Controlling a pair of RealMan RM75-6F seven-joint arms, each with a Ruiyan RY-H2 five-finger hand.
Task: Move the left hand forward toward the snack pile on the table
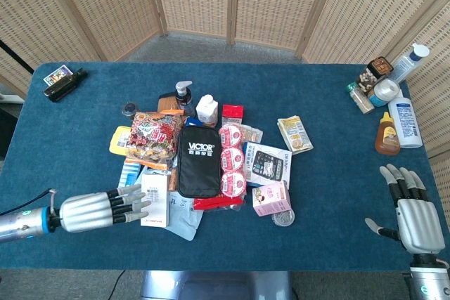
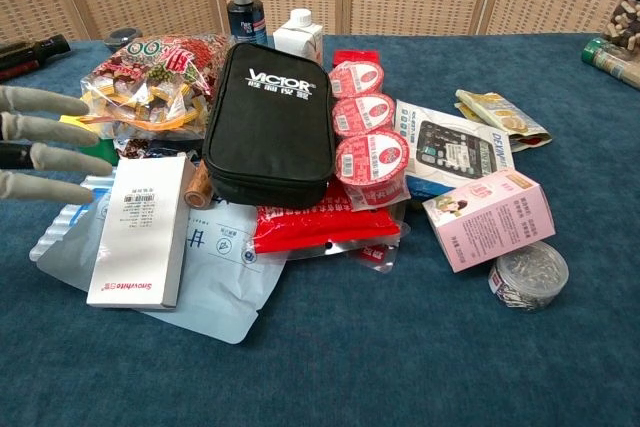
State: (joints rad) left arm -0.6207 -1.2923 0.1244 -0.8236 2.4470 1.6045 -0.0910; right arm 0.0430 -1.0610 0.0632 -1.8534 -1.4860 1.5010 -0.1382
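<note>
The snack pile lies mid-table around a black VICTOR case (image 1: 198, 159) (image 2: 270, 119), with a candy bag (image 1: 155, 138) (image 2: 150, 77), a white box (image 1: 155, 199) (image 2: 140, 229), three pink cups (image 1: 231, 159) (image 2: 366, 129) and a pink carton (image 1: 271, 198) (image 2: 489, 217). My left hand (image 1: 102, 210) (image 2: 45, 145) stretches in from the left edge, fingers straight and apart, empty, its fingertips (image 1: 144, 204) over the white box's left side. My right hand (image 1: 410, 212) hovers open near the front right corner, holding nothing.
Bottles and jars (image 1: 390, 107) crowd the back right corner. A dark bottle (image 1: 63, 83) lies at the back left. A pump bottle (image 1: 183, 96) and a small white bottle (image 1: 207, 109) stand behind the pile. A clear lidded dish (image 1: 283, 216) (image 2: 529, 274) sits by the pink carton.
</note>
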